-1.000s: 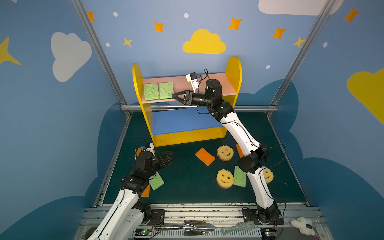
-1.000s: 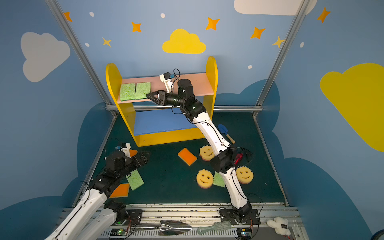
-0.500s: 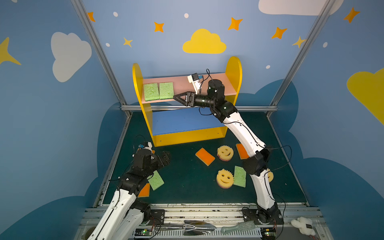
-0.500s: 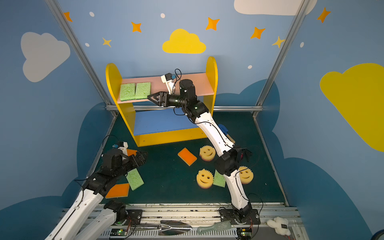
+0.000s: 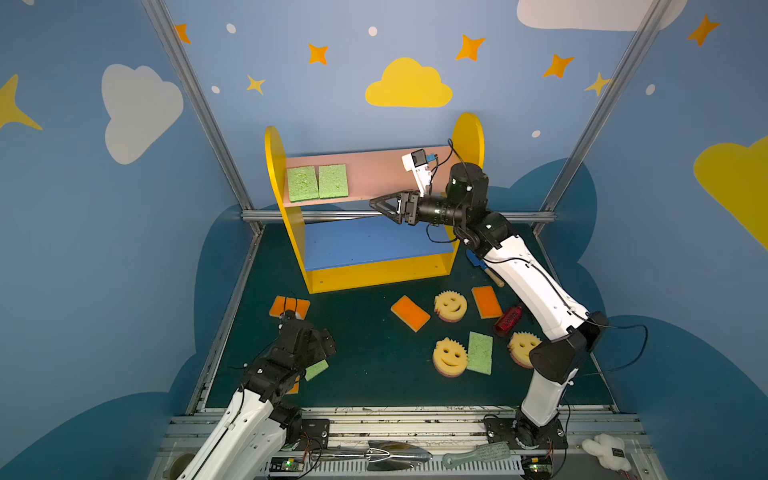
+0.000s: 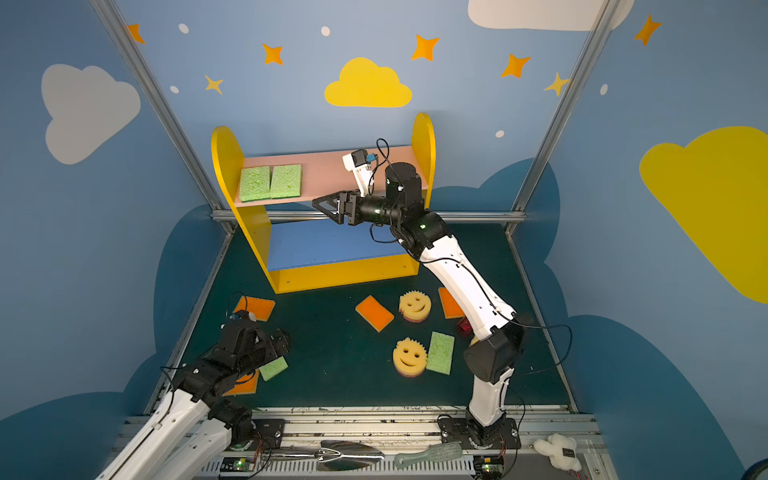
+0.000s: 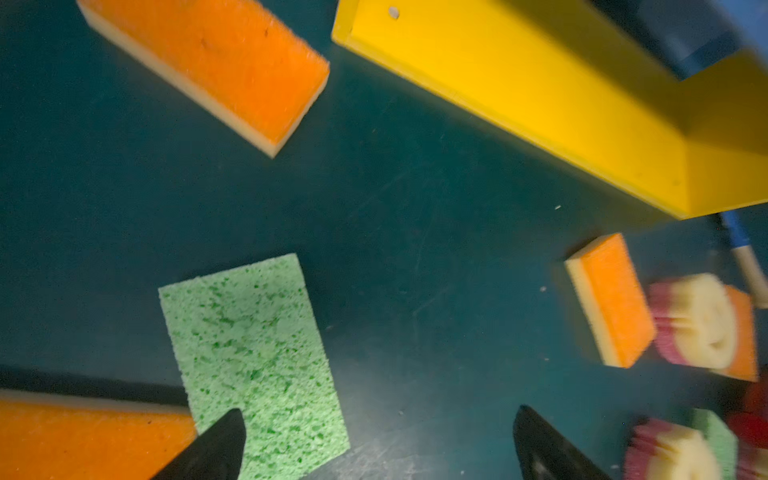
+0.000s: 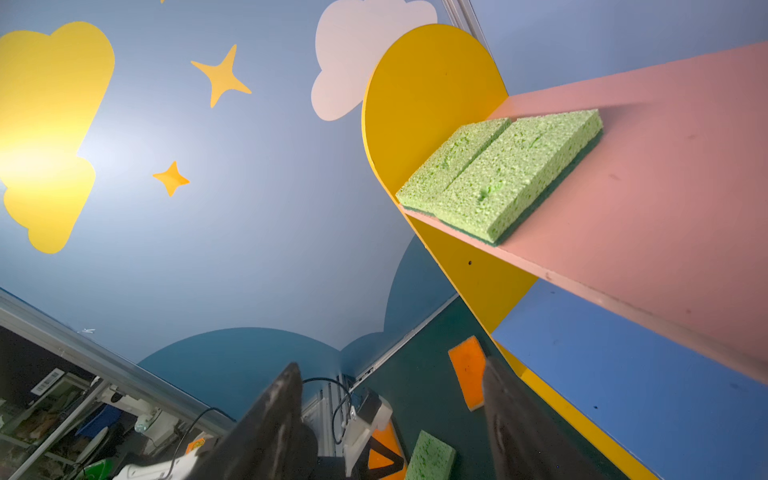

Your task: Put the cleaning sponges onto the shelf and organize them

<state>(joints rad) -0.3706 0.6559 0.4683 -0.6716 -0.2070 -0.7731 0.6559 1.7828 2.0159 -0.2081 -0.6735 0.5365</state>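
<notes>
green and porous, two sponges [image 5: 318, 183] lie touching side by side at one end of the pink board [image 5: 386, 170] of the shelf [image 5: 376, 275]. the blue board [image 5: 374, 245] holds nothing. my right claw [image 5: 384, 205] hangs empty just off the pink board, jaws apart. nine are left on the tabletop [image 5: 365, 345]: four orange sponges [image 5: 409, 312], three smiley sponges [image 5: 450, 305] and two green. my left claw [image 7: 378, 415], spread wide and empty, hovers over one green sponge [image 7: 253, 353]. i judge the job barely begun.
</notes>
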